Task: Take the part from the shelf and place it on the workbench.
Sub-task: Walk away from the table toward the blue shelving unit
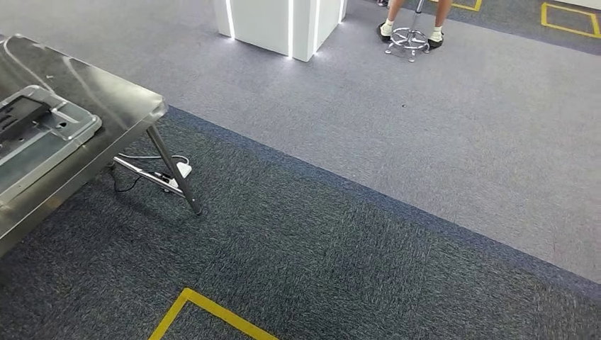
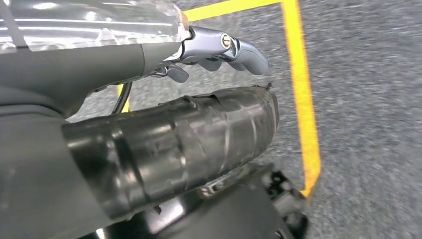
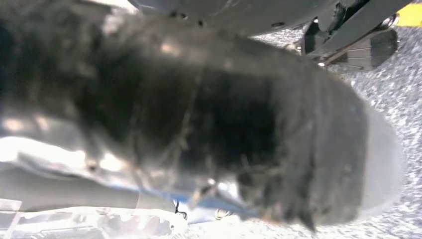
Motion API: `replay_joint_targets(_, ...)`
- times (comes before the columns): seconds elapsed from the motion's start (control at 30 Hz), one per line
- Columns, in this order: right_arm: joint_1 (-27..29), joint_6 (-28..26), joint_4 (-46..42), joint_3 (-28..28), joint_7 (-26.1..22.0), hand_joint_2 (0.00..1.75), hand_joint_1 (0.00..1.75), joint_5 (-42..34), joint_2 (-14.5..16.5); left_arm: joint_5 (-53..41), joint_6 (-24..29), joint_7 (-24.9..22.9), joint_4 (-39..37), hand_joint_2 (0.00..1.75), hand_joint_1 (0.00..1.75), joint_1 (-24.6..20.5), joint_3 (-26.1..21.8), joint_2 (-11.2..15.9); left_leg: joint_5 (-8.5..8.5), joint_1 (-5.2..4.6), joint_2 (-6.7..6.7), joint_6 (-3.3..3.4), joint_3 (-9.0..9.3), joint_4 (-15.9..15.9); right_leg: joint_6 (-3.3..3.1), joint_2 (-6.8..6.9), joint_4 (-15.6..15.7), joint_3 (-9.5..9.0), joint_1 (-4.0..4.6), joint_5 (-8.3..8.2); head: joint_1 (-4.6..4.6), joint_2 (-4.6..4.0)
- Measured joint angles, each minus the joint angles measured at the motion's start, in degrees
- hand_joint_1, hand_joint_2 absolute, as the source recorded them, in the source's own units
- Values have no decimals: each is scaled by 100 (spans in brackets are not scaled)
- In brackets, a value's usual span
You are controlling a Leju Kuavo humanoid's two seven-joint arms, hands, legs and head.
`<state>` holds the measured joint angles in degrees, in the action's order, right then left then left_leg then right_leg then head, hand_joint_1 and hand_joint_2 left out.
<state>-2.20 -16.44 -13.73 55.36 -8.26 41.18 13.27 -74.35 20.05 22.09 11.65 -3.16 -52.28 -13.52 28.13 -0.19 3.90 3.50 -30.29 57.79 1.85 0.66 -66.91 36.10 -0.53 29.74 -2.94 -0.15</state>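
- Left hand [image 2: 219, 47]: fingers curled, holding nothing.
- Right hand: blurred, can't tell grip.
- Workbench [image 1: 106, 95] at 9 o'clock, grey tray [image 1: 42, 138] on it; part's location can't tell.
- Advice: turn toward bench, square up before reaching.

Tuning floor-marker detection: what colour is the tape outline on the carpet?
Yellow tape, clearest in the left wrist view.

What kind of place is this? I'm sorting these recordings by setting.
Probably an indoor robot test area or lab: a steel workbench holding a metal tray, grey carpet tiles marked with yellow floor tape, and a white lit pillar.
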Motion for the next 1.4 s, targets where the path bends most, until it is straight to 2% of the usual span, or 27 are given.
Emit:
replay_joint_targets(0.07, -4, 8, 0, 0, -42, 0, 0, -1, 1, 7, -3, 59, 0, 0, 0, -10, 0, -17, 27, -24, 104, -34, 26, 7, -74, 190, 683, -351, 54, -228, 2, 0)
replay_joint_targets(0.1, -10, 24, 0, 0, -64, 0, 0, -2, 1, 9, -3, 74, 0, 0, 0, -14, 1, -22, 39, -30, 153, -58, 34, 9, -110, 242, 837, -417, 83, -254, 3, 0)
replay_joint_targets(0.2, 10, 139, 1, 2, -183, 0, 0, -16, 3, 9, -3, 90, 0, 0, 0, -34, 2, -38, 66, -24, 234, -145, 68, 7, -188, 125, 913, -416, 89, -275, 4, 0)
replay_joint_targets(0.27, 18, 215, 2, 2, -273, 0, 0, -26, 5, 5, -1, 93, 0, 0, 0, -41, 2, -44, 233, -12, 16, -208, 0, 226, -242, 27, 981, -448, 38, -324, 11, 0)
replay_joint_targets(0.33, 5, 254, 2, 2, -327, 0, 0, -28, 7, 6, -1, 95, 0, 0, 0, -32, 2, -46, 616, 12, -264, -248, -296, 888, -275, -77, 1002, -451, 16, -349, 20, 0)
replay_joint_targets(0.37, -1, 263, 2, 2, -343, 0, 0, -28, 7, 11, -1, 93, 0, 0, 0, -23, 2, -46, 795, 22, -320, -260, -486, 1289, -283, -137, 996, -440, 19, -352, 22, 0)
replay_joint_targets(0.4, -3, 266, 2, 2, -351, 0, 0, -26, 7, 16, -1, 91, 0, 0, 0, -13, 1, -45, 876, 29, -339, -269, -628, 1576, -283, -207, 987, -434, 20, -352, 22, 0)
replay_joint_targets(0.43, -1, 268, 2, 2, -356, 0, 0, -23, 7, 21, 0, 90, 0, 0, 0, -7, 1, -44, 837, 35, -344, -275, -684, 1667, -282, -278, 976, -431, 19, -351, 22, 0)
replay_joint_targets(0.47, 2, 269, 2, 2, -359, 0, 0, -21, 7, 23, 0, 88, 0, 0, 0, -5, 0, -42, 686, 43, -352, -276, -633, 1528, -277, -355, 963, -431, 17, -348, 22, 0)
replay_joint_targets(0.5, 2, 270, 2, 2, -359, 0, 0, -18, 7, 22, 0, 86, 0, 0, 0, -8, 0, -42, 461, 57, -387, -275, -488, 1191, -267, -431, 945, -432, 14, -342, 22, 0)
replay_joint_targets(0.57, -3, 271, 2, 2, -359, 0, 0, -9, 6, 21, -1, 80, -1, 0, 0, -11, 1, -43, 136, 85, -615, -270, -151, 429, -220, -571, 882, -410, 11, -315, 22, 0)
replay_joint_targets(0.63, -10, 271, 2, 2, -358, 0, 0, 0, 4, 21, -1, 70, -1, 0, 0, -11, 1, -47, 66, 88, -776, -246, -20, 117, -151, -681, 831, -362, 10, -304, 20, 0)
replay_joint_targets(0.7, 2, 271, 2, 2, -356, 0, 0, 10, 3, 22, -1, 59, 0, 0, 0, -19, 1, -49, 47, 67, -698, -187, -22, 106, -80, -771, 834, -325, -4, -324, 19, 0)
replay_joint_targets(0.73, 11, 270, 2, 2, -355, 0, 0, 15, 1, 22, -1, 53, 0, 0, 0, -23, 0, -49, 28, 65, -635, -145, -14, 87, -51, -743, 823, -315, -12, -321, 20, 0)
replay_joint_targets(0.8, 17, 269, 2, 2, -349, 0, 0, 23, -3, 22, -1, 43, 0, 0, 0, -29, 0, -57, -8, 76, -509, -72, -3, 34, -5, -466, 662, -247, -1, -208, 13, 0)
replay_joint_targets(0.87, 7, 271, 2, 2, -344, 0, 0, 38, -4, 21, -1, 34, 0, 0, 0, -24, 0, -66, -13, 67, -362, -37, -3, 16, 27, -166, 58, 36, 12, 137, 6, 0)
replay_joint_targets(0.93, -2, 286, 2, 2, -343, 0, 0, 54, -5, 21, -1, 22, 0, 0, 0, -11, -1, -66, -2, 52, -188, -20, -13, 19, 43, -114, -627, 368, 1, 412, 8, 0)
replay_joint_targets(0.97, 0, 297, 2, 2, -343, 0, 0, 60, -7, 22, -1, 16, 0, 0, 0, -8, -1, -66, 7, 44, -111, -17, -10, 20, 39, -107, -726, 411, -2, 392, 8, 0)
replay_joint_targets(1.0, 5, 309, 2, 2, -343, 0, 0, 66, -9, 22, -1, 15, 0, 0, 0, -10, -1, -66, 17, 36, -46, -16, 0, 21, 25, -93, -603, 341, -2, 269, 9, 0)
replay_joint_targets(1.03, 10, 320, 2, 2, -343, 0, 0, 72, -13, 23, -1, 14, 0, 0, 0, -13, -1, -66, 31, 28, 16, -20, 19, 20, -6, -44, -277, 164, 9, 74, 8, 0)
replay_joint_targets(1.1, 5, 338, 2, 2, -343, 0, 0, 81, -22, 25, -1, 14, 0, 0, 0, -17, -1, -68, 66, 5, 124, -48, 59, 21, -107, 232, 483, -227, 80, -213, 9, 0)
replay_joint_targets(1.17, -12, 348, 2, 2, -343, 0, 0, 90, -28, 28, 1, 15, 0, 0, 0, -21, -1, -70, 98, -18, 231, -101, 85, 21, -192, 407, 824, -376, 151, -268, 11, 0)
replay_joint_targets(1.23, -9, 346, 3, 2, -343, 0, 0, 96, -30, 33, 2, 16, 0, 0, 0, -30, -1, -74, 122, -36, 357, -159, 119, -1, -248, 288, 868, -382, 147, -282, 14, 0)
replay_joint_targets(1.27, -2, 345, 3, 2, -343, 0, 0, 97, -30, 35, 2, 16, 0, 0, 0, -36, -1, -76, 154, -36, 327, -192, 136, 17, -273, 220, 911, -403, 127, -303, 14, 0)
replay_joint_targets(1.3, 2, 343, 4, 2, -341, 0, 0, 98, -30, 38, 3, 16, 0, 0, 0, -39, -1, -78, 235, -28, 215, -224, 111, 118, -303, 154, 954, -427, 101, -331, 21, 0)
replay_joint_targets(1.33, -1, 342, 4, 2, -336, 0, 0, 98, -30, 40, 3, 15, 0, 0, 0, -37, -1, -77, 372, -15, 52, -255, 24, 335, -326, 89, 990, -449, 74, -358, 26, 0)
replay_joint_targets(1.4, -14, 339, 4, 2, -327, 0, 0, 98, -31, 44, 2, 9, 0, 0, 0, -22, -3, -77, 719, 29, -260, -292, -320, 1066, -348, -46, 994, -448, 66, -372, 37, 0)
